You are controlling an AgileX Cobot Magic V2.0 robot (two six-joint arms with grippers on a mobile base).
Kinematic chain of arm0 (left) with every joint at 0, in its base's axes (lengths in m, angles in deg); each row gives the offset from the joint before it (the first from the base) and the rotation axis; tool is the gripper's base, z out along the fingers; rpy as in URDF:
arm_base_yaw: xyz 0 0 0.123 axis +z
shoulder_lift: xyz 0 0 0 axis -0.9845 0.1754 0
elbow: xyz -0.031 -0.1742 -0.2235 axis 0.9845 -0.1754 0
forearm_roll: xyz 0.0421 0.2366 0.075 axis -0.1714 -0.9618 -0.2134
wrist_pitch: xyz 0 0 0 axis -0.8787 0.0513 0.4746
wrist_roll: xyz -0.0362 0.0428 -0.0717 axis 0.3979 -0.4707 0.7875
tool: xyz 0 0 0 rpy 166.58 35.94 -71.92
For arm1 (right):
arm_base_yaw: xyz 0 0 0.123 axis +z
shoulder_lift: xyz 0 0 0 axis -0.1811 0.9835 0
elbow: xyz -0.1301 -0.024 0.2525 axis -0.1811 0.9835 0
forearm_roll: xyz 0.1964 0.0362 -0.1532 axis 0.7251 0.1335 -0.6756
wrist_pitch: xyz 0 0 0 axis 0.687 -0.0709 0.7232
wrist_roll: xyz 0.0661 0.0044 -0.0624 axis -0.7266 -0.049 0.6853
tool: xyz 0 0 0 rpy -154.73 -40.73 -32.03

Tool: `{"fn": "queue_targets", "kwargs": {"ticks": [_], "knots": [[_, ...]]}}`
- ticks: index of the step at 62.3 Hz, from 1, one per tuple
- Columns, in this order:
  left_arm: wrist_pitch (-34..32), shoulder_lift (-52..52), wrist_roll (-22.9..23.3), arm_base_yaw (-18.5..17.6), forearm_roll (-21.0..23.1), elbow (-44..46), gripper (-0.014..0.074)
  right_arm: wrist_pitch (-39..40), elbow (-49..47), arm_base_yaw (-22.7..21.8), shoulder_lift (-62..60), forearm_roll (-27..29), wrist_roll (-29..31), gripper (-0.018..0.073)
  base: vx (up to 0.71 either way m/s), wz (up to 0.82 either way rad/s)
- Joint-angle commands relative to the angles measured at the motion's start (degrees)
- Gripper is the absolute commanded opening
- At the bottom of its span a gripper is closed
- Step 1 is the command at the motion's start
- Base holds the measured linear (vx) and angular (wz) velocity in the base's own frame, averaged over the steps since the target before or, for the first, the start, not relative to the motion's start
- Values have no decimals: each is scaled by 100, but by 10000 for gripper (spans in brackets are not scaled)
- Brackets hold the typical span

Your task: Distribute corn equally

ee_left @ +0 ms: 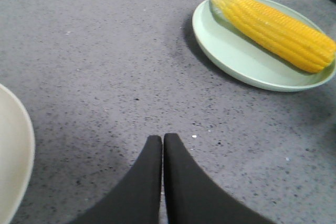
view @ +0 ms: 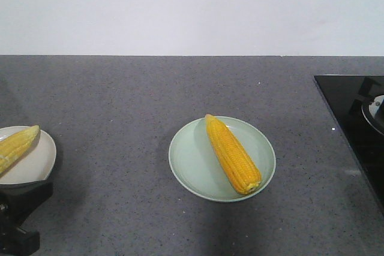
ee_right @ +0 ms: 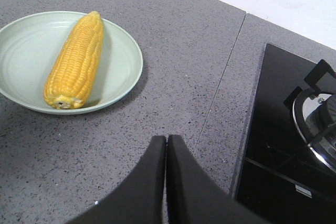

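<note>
**Yellow corn on two plates, one each**

Yellow is what I look for first. One corn cob [view: 233, 154] lies on the green plate [view: 191, 166] in the middle of the grey counter [view: 120, 100]. A second cob [view: 15, 147] lies on the white plate [view: 33, 169] at the far left edge of my front view, partly cut off, so I cannot tell if more corn sits there out of sight.

My left gripper [ee_left: 161, 145] hangs low over bare counter between the two plates. Its two black fingers are pressed together and hold nothing. My right gripper [ee_right: 166, 145] is the same, closed tight and empty, over the counter between the green plate and the black stove top [ee_right: 283, 145].

I think the sharing looks done, since each plate I can see has one cob. No loose corn shows on the counter. What is left, I guess, is only to pull my arms back.
</note>
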Motion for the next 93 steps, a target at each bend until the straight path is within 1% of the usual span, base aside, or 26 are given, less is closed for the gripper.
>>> {"fn": "queue_targets", "kwargs": {"ticks": [1,9,12,15,19,21,23,27,30,31,33,34,39,43,46,49,54,58,59,61,63,67,71,85,93], "knots": [[-348,-28,-26,-12,103,135,-8,451,-150,-16,46,-1,15,-4,0,0],[-606,-28,-26,-12,90,135,-8,451,-150,-16,46,-1,15,-4,0,0],[-723,-28,-26,-12,10,135,-8,451,-150,-16,46,-1,15,-4,0,0],[-752,-28,-1,-12,-177,135,-8,451,-150,-16,46,-1,15,-4,0,0],[-704,-28,38,-12,-684,128,-8,451,-150,-16,46,-1,15,-4,0,0],[-672,-32,169,-12,-911,128,-8,451,-150,-16,46,-1,15,-4,0,0],[-682,-66,417,-12,-1161,96,-8,451,-150,-16,46,-1,15,-4,0,0],[-813,-178,1204,-12,-1796,-2,-8,465,-150,-16,46,-1,15,-4,0,0],[-948,-315,1861,-12,-2306,-136,-8,465,-150,-16,46,-1,15,-4,0,0],[-1006,-359,2203,-12,-2559,-183,-8,460,-150,-16,46,-1,15,-4,0,0],[-1132,-457,2649,-12,-2885,-290,-8,460,-150,-16,46,-1,15,-4,0,0],[-1238,-540,2973,-12,-3121,-382,-8,460,-150,-16,46,-1,15,-4,0,0],[-1737,-908,3991,-12,-3757,-802,-8,460,-150,-16,46,-1,15,-4,0,0],[-2224,-1226,4502,-12,-4183,-1159,-8,460,-150,-16,46,-1,15,-4,0,0],[-2532,-1516,4791,-12,-4427,-1467,-8,460,-150,-16,46,-1,15,-4,0,0],[-2821,-1806,4959,-12,-4686,-1753,-8,460,-150,-16,46,-1,15,-4,0,0],[-3143,-2231,4998,-12,-4892,-2154,-8,460,-150,-16,46,-1,15,-4,0,0],[-3333,-2627,4998,-12,-4893,-2422,-8,460,-150,-16,46,-1,15,-4,0,0],[-3314,-2713,4998,-12,-4888,-2456,-8,460,-150,-16,46,-1,15,-4,0,0],[-3022,-2915,4940,-12,-4934,-2437,-8,460,-150,-16,46,-1,15,-4,0,0],[-2886,-3054,4879,-12,-5018,-2409,-8,454,-150,-16,46,-1,15,-4,0,0],[-2886,-3323,4873,-12,-5173,-2432,-8,454,-150,-16,46,-1,15,-4,0,0],[-2750,-3572,4880,-1,-5338,-2432,-8,454,-150,-16,46,-1,15,-4,0,0],[-2430,-4218,4891,10,-5445,-2432,-7,454,-150,-16,46,-1,15,-4,0,0],[-2470,-4431,4891,102,-5451,-2432,-7,454,-150,-16,46,-1,15,-4,0,0]]}}
